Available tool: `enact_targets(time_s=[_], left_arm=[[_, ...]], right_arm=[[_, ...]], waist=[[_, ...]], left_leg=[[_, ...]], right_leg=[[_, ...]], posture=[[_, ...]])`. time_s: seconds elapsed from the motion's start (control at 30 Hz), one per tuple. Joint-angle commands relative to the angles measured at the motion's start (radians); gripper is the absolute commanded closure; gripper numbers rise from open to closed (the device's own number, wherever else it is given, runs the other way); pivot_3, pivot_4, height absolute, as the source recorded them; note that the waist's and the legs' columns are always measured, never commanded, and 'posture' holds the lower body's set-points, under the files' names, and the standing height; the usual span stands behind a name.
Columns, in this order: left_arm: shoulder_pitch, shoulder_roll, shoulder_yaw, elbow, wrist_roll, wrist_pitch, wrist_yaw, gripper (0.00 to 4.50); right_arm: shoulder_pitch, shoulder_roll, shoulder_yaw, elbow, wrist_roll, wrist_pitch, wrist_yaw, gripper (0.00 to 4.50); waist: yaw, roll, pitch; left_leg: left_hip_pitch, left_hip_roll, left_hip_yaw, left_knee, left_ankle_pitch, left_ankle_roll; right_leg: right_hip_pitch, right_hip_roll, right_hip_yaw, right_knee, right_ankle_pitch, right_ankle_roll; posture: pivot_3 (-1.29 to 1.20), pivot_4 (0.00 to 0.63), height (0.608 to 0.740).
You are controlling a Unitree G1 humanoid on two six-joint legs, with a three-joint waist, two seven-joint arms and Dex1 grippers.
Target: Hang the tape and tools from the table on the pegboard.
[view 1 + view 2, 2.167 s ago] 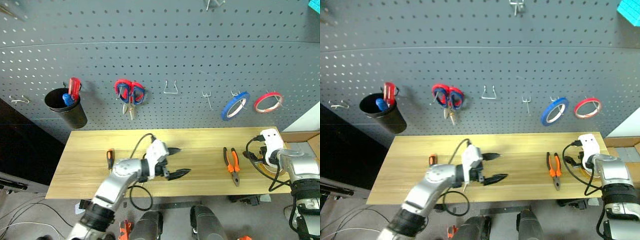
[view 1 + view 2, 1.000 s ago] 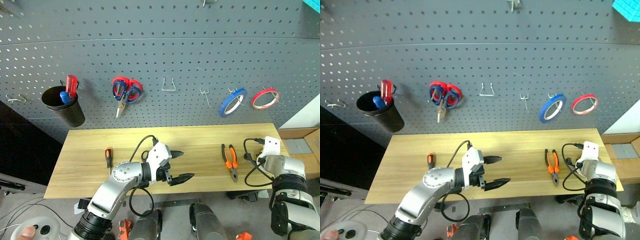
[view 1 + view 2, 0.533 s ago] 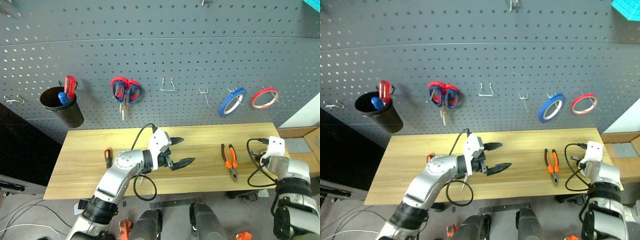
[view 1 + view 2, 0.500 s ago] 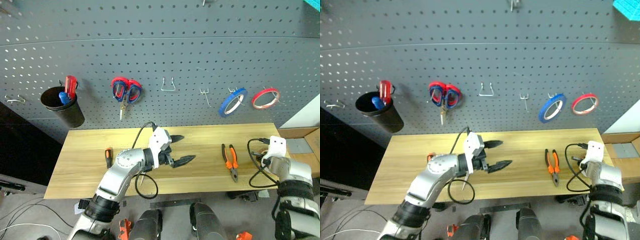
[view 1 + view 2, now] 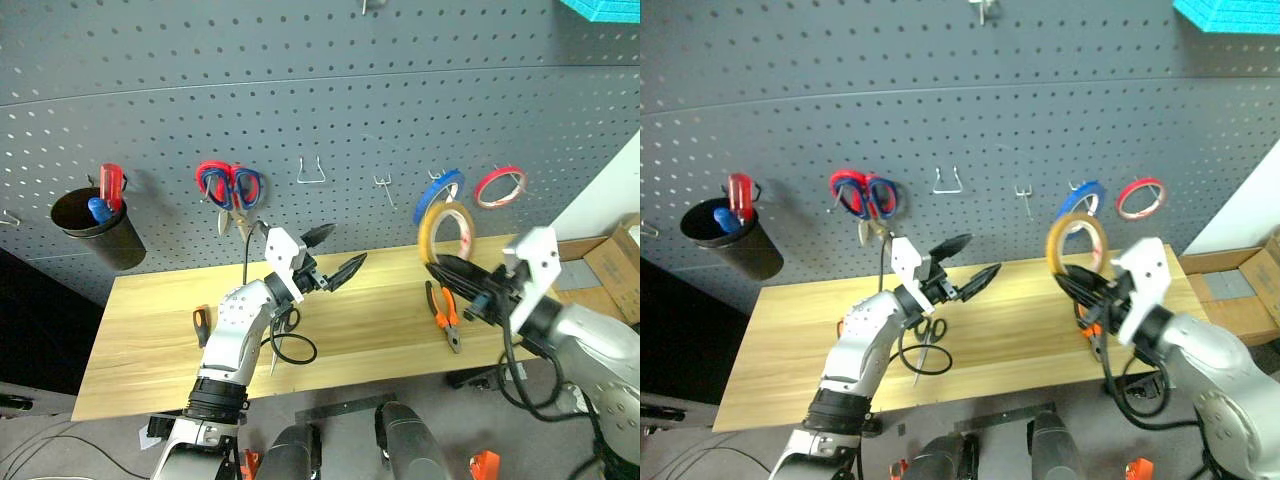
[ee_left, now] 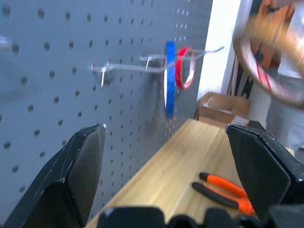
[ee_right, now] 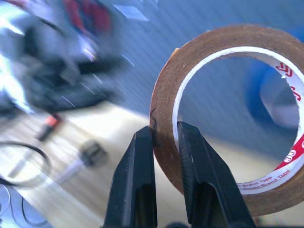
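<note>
Item: yellow tape (image 5: 446, 232), riding above worktop (image 5: 380, 320) near pegboard (image 5: 320, 110), right gripper (image 7: 166, 142) pinching rim edge-on; thin hold risking roll slipping out of jaws; left gripper (image 5: 338, 255) hovering spread, empty

Pliers (image 5: 441, 313) on table (image 5: 150, 350), tape (image 5: 446, 228) seemingly raised before pegboard (image 5: 320, 90)

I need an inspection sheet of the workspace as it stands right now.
Surface: light wood table, mostly bare.
Job's things: yellow tape ring in right hand, raised; orange-handled pliers, black-and-orange screwdriver and small scissors on table.
Clutter: nothing seen.
Hands: left hand open, empty.
Cables: black loop by left arm.
Surroundings: grey pegboard with red-blue scissors, blue tape, red tape, black cup.
</note>
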Motion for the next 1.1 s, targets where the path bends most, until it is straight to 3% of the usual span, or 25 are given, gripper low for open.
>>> enact_targets(time_s=[0.03,0.17,0.57,0.8,1.1], left_arm=[[0.001,0.001,0.028,-0.011,-0.004,-0.038,0.025,0.16],[0.015,0.006,0.037,-0.037,0.003,-0.043,0.053,0.16],[0.107,0.026,0.044,-0.184,-0.015,0.003,0.105,0.16],[0.183,0.114,0.064,-0.293,-0.064,0.098,0.056,0.16],[0.271,0.261,0.18,-0.381,-0.182,0.209,-0.002,0.16]], right_arm=[[-0.127,0.029,0.107,0.082,-0.094,-0.068,-0.064,4.4],[-0.154,0.026,0.205,0.204,-0.184,-0.148,-0.042,4.4],[-0.294,0.097,0.324,0.492,-0.315,-0.301,0.005,4.4],[-0.393,0.184,0.374,0.728,-0.395,-0.402,0.025,4.4],[-0.434,0.262,0.383,0.872,-0.453,-0.498,0.037,4.4]], waist=[[-0.004,-0.001,-0.001],[-0.002,-0.004,-0.008],[0.025,-0.004,-0.011],[0.045,-0.003,-0.017],[0.053,-0.005,-0.023]], left_leg=[[0.0,0.0,0.0,0.0,0.002,0.0],[0.0,0.0,-0.001,-0.001,0.004,0.0],[-0.001,-0.001,-0.002,-0.002,0.004,-0.001],[0.0,-0.001,-0.002,-0.003,0.005,-0.002],[0.0,-0.001,-0.002,-0.003,0.007,-0.005]], right_leg=[[0.0,0.0,0.0,0.0,0.001,0.0],[-0.001,0.0,-0.001,0.0,0.005,-0.004],[-0.003,0.0,0.0,0.001,0.008,-0.009],[-0.004,0.001,0.001,0.002,0.009,-0.01],[-0.004,0.001,0.001,0.003,0.009,-0.011]], posture=[[-0.31,0.152,0.74],[-0.26,0.146,0.74],[-0.18,0.145,0.74],[-0.13,0.138,0.74],[-0.07,0.135,0.74]])
